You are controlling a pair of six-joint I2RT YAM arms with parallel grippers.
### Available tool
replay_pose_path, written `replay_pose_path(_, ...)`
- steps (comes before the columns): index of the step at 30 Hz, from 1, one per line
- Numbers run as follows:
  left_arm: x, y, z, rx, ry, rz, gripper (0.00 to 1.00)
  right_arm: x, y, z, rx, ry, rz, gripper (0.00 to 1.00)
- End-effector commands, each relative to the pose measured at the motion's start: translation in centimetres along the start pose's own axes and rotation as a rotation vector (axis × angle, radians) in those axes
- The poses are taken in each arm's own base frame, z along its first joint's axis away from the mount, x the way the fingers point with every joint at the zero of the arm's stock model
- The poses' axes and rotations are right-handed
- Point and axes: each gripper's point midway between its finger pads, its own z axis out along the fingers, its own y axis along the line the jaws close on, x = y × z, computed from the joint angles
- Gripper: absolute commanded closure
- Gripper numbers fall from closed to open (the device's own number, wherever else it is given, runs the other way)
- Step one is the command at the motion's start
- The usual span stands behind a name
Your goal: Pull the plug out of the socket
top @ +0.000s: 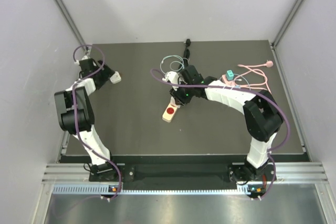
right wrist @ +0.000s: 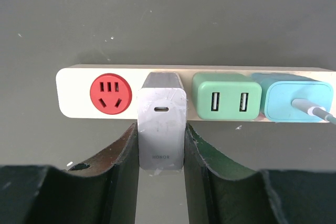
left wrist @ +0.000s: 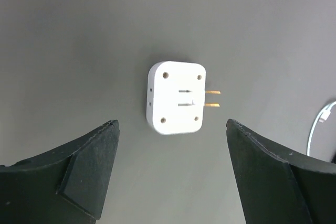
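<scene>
A cream power strip lies on the dark table, and also shows in the top view. A grey HONOR charger plug sits in it between a red socket and a green USB charger. A blue charger with a cable sits at the strip's right end. My right gripper is shut on the grey plug's two sides; it shows in the top view. My left gripper is open and empty above a loose white adapter at the table's far left.
A pink cable and a teal block lie at the back right. A black lead and a coiled white cable lie behind the strip. A white cable shows at the left wrist view's right edge.
</scene>
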Motion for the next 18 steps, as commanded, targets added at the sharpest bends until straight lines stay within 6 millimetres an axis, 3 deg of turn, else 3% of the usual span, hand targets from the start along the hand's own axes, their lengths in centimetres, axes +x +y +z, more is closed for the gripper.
replay_pose_path(1,-2.3,-0.2,-3.4,-0.029,-0.077,0.077,0.12,0.8,-2.0,-1.7,0.061,0.019,-0.002,1.0)
replay_pose_path(5,-1.2,-3.6,-6.0,0.132,-0.042,0.101,0.12,1.1,-1.8,-1.5,0.043,0.023,-0.021,1.0)
replay_pose_path(8,1.5,-6.4,-8.2,0.252,-0.001,0.124,0.13,1.4,-1.6,-1.3,0.03,0.028,-0.033,1.0)
replay_pose_path(9,3.1,-8.1,-8.9,0.305,0.026,0.146,0.13,1.4,-1.6,-1.2,0.027,0.028,-0.037,1.0)
replay_pose_path(10,5.1,-7.9,-9.3,0.314,0.061,0.149,0.13,1.5,-1.5,-1.2,0.022,0.032,-0.04,0.99)
replay_pose_path(11,5.5,-9.0,-10.5,0.348,0.053,0.167,0.13,1.5,-1.5,-1.2,0.017,0.03,-0.041,0.99)
replay_pose_path(12,7.4,-10.5,-11.3,0.389,0.082,0.197,0.14,1.5,-1.4,-1.2,0.016,0.03,-0.046,0.98)
replay_pose_path(13,9.3,-10.2,-11.6,0.391,0.113,0.212,0.14,1.4,-1.4,-1.3,0.014,0.029,-0.047,0.98)
replay_pose_path(14,9.8,-11.2,-12.9,0.421,0.104,0.232,0.14,1.4,-1.5,-1.4,0.018,0.028,-0.056,0.97)
replay_pose_path(15,11.6,-12.2,-13.7,0.452,0.129,0.259,0.15,1.5,-1.5,-1.4,0.017,0.031,-0.06,0.97)
replay_pose_path(16,13.2,-11.8,-14.1,0.446,0.15,0.267,0.15,1.5,-1.4,-1.4,0.015,0.031,-0.064,0.97)
replay_pose_path(17,13.7,-12.5,-15.2,0.472,0.141,0.275,0.15,1.5,-1.5,-1.4,0.015,0.031,-0.068,0.98)
replay_pose_path(18,15.4,-13.3,-16.0,0.5,0.162,0.297,0.16,1.6,-1.4,-1.3,0.009,0.034,-0.07,0.99)
